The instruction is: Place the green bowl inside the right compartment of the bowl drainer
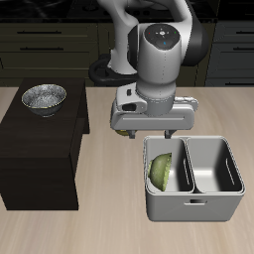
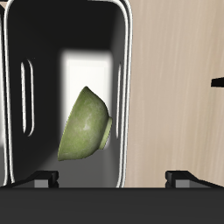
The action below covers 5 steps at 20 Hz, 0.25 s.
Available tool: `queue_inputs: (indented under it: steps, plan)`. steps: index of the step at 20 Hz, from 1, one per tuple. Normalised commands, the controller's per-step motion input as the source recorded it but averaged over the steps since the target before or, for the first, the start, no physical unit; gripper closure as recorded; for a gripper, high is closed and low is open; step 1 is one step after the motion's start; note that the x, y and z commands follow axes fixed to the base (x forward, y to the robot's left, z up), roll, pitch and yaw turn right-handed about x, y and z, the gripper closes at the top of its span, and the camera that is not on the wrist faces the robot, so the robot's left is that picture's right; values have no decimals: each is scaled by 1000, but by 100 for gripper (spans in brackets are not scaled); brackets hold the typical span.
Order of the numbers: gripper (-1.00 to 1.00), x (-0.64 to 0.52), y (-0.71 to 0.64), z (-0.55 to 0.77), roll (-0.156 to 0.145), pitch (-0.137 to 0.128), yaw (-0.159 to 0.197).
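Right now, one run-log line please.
tool: open, empty | green bowl: tilted in drainer well | silver bowl: on dark stand

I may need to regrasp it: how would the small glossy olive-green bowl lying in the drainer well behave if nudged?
The small glossy olive-green bowl lies tilted on its side in a well of the light grey metal drainer tub, so it would probably rock or roll. Its glossy surface may slip. It looks rigid.

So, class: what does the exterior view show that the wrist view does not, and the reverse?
Only the exterior view shows the silver speckled bowl on the dark cabinet, the robot arm, and the drainer's empty second well. Only the wrist view shows the green bowl's outside with its foot ring. Both show the bowl on its side inside the bowl drainer.
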Motion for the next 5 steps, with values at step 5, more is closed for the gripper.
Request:
queue_inputs:
  steps: [5]
  plan:
    - [-100, -329, 240, 430, 28, -79, -1]
